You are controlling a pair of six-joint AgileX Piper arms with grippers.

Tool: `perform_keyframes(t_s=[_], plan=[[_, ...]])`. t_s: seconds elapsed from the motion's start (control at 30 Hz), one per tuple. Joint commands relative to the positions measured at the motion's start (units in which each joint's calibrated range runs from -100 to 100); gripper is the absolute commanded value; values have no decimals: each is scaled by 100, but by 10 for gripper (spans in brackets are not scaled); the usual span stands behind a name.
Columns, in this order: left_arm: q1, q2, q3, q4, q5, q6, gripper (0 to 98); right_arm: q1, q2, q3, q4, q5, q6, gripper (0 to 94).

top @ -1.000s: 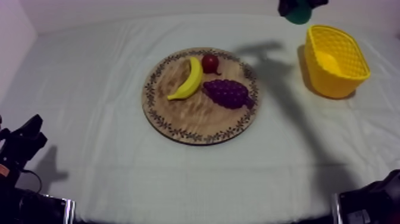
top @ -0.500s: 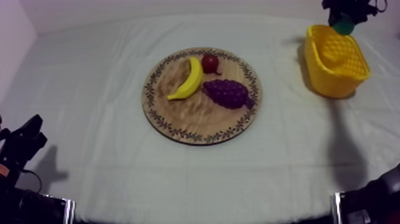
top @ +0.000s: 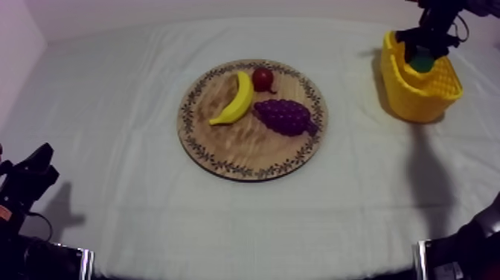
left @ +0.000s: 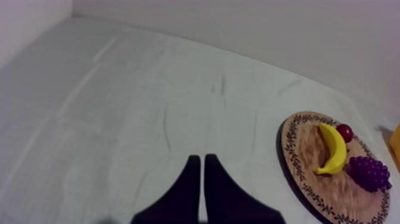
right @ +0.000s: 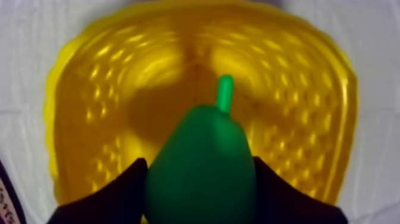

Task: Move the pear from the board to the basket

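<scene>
A: What is the left gripper (left: 199, 159) doing?

B: It is sitting low at the left edge of the table cloth (top: 111, 112). Its two black fingers are lying together as a narrow wedge, gripping nothing.

A: And moving right from there?

B: The wooden board (top: 238, 145) is sitting mid-table. It is carrying a banana (top: 235, 99), a small red fruit (top: 262, 78) just beside the banana's far end, and a bunch of grapes (top: 285, 116).

A: And the right gripper (right: 199, 164)?

B: It is clamping the pear (top: 422, 62), one finger pressing each flank of the green body.

A: Where is the pear hanging?

B: Over the open mouth of the yellow basket (top: 413, 100), at about rim level. It is not touching the basket's floor.
</scene>
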Motion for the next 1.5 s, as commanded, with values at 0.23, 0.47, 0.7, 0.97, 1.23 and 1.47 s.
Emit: perform_keyframes(t_s=[0.23, 0.47, 0.7, 0.97, 1.23, 1.47], plan=[[1, 2, -2, -3, 0, -1, 1, -14, -114, 95, 82, -67, -78, 726], [1, 2, -2, -3, 0, -1, 1, -40, -1072, 525, 50, -282, -76, 728], [1, 2, -2, -3, 0, -1, 1, -64, -2640, 1324, -41, -693, 25, 493], [1, 2, -2, -3, 0, -1, 1, -246, -4665, 2801, -65, -1272, -64, 321], [1, 2, -2, -3, 0, -1, 1, -604, -6866, 4819, 391, -2150, -769, 176], [1, 2, -2, -3, 0, 1, 1, -683, -8706, 6331, 536, -2684, -1125, 62]])
